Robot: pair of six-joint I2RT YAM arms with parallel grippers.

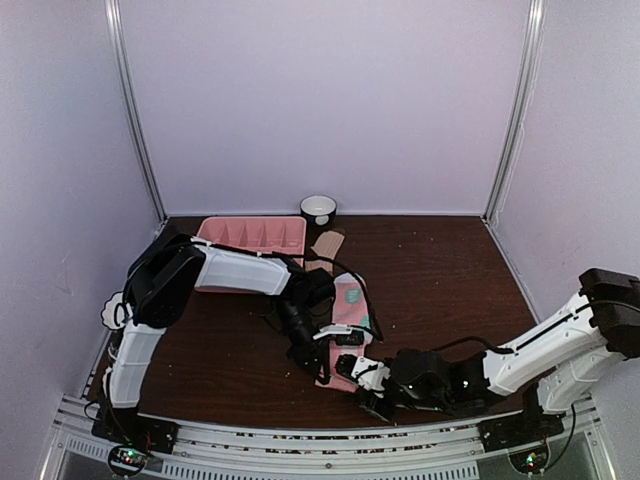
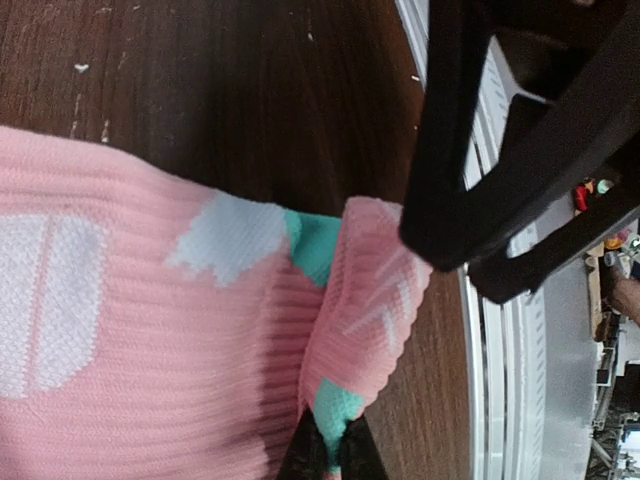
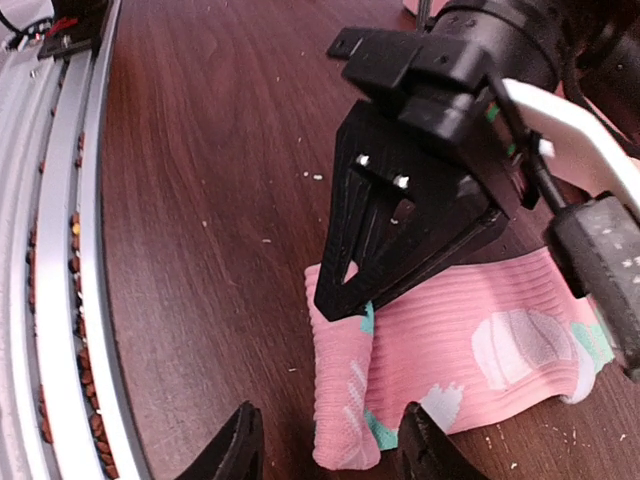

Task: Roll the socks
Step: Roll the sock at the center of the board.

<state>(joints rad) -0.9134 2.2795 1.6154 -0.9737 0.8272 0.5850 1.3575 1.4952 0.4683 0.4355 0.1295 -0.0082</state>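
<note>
The pink sock (image 1: 349, 301) with teal and white patches lies flat on the dark table, its near end folded over into a short roll (image 3: 345, 400). My left gripper (image 2: 331, 455) is shut on the teal edge of that roll; it shows as a black wedge in the right wrist view (image 3: 400, 230). My right gripper (image 3: 330, 450) is open, its fingers (image 3: 238, 445) on either side of the roll's end, not touching it. The tan striped sock (image 1: 328, 243) lies flat at the back, near the tray.
A pink divided tray (image 1: 252, 234) sits at the back left. A small white cup (image 1: 318, 208) stands by the back wall. The metal rail (image 3: 60, 250) runs along the table's near edge, close to both grippers.
</note>
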